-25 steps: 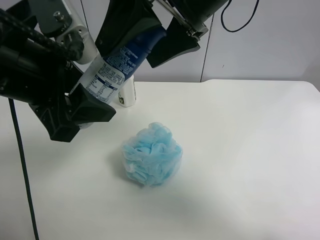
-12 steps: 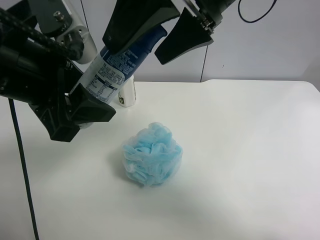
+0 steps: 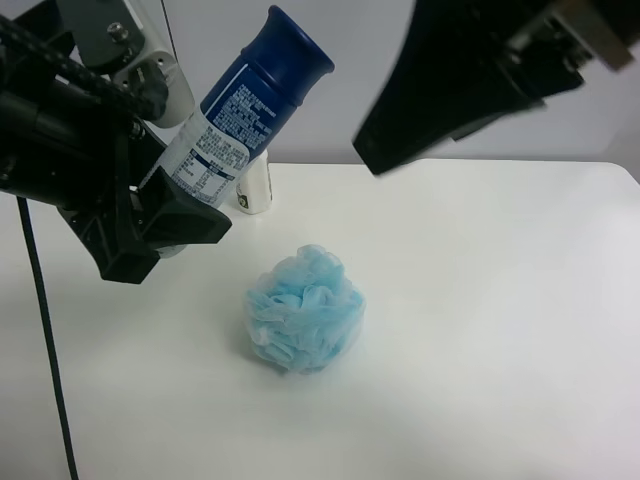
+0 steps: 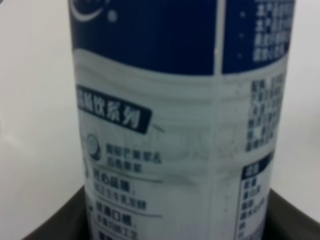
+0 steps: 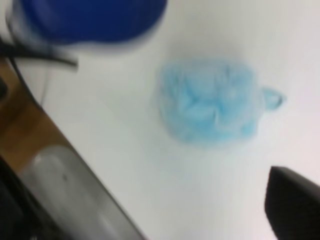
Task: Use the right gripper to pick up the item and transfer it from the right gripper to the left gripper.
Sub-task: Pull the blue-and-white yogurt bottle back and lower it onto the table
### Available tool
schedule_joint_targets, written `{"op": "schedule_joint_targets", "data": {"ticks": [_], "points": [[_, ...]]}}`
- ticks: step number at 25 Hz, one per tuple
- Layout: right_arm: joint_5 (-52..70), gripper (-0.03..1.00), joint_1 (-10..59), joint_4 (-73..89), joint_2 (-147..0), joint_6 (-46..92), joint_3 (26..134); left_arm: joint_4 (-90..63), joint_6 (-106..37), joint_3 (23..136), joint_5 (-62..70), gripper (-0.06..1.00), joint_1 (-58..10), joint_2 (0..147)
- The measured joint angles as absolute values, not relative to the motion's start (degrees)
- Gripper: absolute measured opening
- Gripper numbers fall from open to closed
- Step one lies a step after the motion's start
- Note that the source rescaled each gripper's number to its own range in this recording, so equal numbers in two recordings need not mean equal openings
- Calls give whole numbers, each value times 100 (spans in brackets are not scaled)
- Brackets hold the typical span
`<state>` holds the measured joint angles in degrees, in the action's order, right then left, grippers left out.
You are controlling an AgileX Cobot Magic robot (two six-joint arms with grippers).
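The item, a silver-white can with a blue label and a dark blue cap (image 3: 240, 110), is held tilted above the table, cap up. The left gripper (image 3: 170, 205), on the arm at the exterior high view's left, is shut on the can's lower end. The left wrist view shows the can's label (image 4: 175, 125) close up, with dark fingers (image 4: 55, 227) at its sides. The right gripper (image 3: 465, 85) is open, blurred, and apart from the can at the upper right. In the right wrist view the cap (image 5: 90, 17) is at one corner and one black finger (image 5: 295, 202) at the opposite one.
A fluffy light-blue mesh puff (image 3: 305, 308) lies mid-table and also shows in the right wrist view (image 5: 210, 100). A white bottle (image 3: 256, 190) stands behind the can. The white table (image 3: 500, 300) reaches to the right edge. A black cable (image 3: 45, 330) hangs at the left.
The right gripper opened off the can's cap and has moved away to the right. The can stays in the left gripper, which has not moved.
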<state>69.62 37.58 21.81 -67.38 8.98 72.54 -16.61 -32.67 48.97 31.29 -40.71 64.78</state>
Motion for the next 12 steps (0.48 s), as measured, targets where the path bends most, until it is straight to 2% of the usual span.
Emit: {"op": "schedule_joint_targets", "data": {"ticks": [12], "points": [[6972, 100, 3872, 784, -3994, 872, 4734, -1661, -3267, 4897, 3139, 0, -4071, 6478]]}}
